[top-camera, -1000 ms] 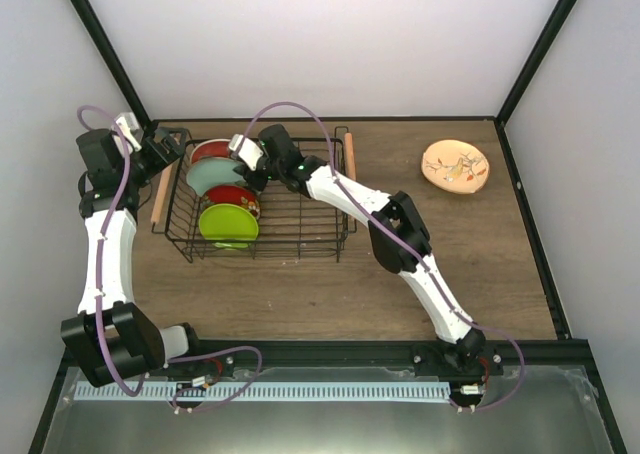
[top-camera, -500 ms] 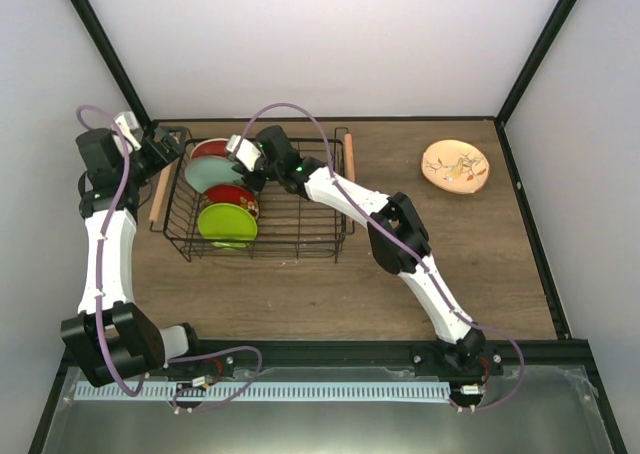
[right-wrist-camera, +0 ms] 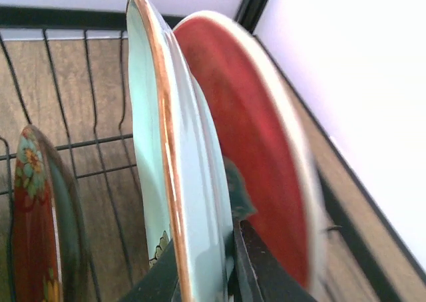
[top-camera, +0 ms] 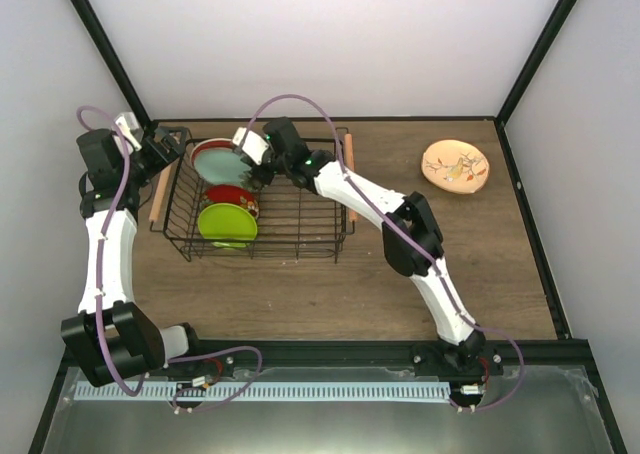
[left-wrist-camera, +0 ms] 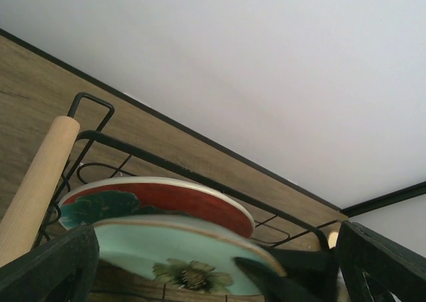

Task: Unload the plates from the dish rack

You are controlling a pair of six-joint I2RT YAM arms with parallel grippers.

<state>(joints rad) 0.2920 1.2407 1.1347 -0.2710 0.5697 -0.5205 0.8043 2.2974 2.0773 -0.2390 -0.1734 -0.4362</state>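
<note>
The black wire dish rack [top-camera: 300,219] stands at the left of the table. My right gripper [top-camera: 252,162] is shut on the rim of the pale mint green plate [top-camera: 215,161], one finger on each face; the plate stands on edge [right-wrist-camera: 176,149] and is lifted a little. The red-rimmed plate [right-wrist-camera: 259,149] stands right behind it and also shows in the left wrist view [left-wrist-camera: 173,199]. The small red patterned plate [top-camera: 235,196] and the lime green plate [top-camera: 227,222] stand in the rack. The beige plate [top-camera: 455,165] lies on the table. My left gripper [top-camera: 165,144] is open at the rack's far left corner.
The rack's wooden handles lie along its left side [top-camera: 158,196] and right side [top-camera: 349,156]. The back wall runs just behind the rack, and black frame posts [top-camera: 100,49] stand at the table's corners. The right arm stretches across the rack from the right.
My right gripper has moved back and up with the mint green plate. The plate now hides most of the red-rimmed plate in the top view. The left arm has not moved.
</note>
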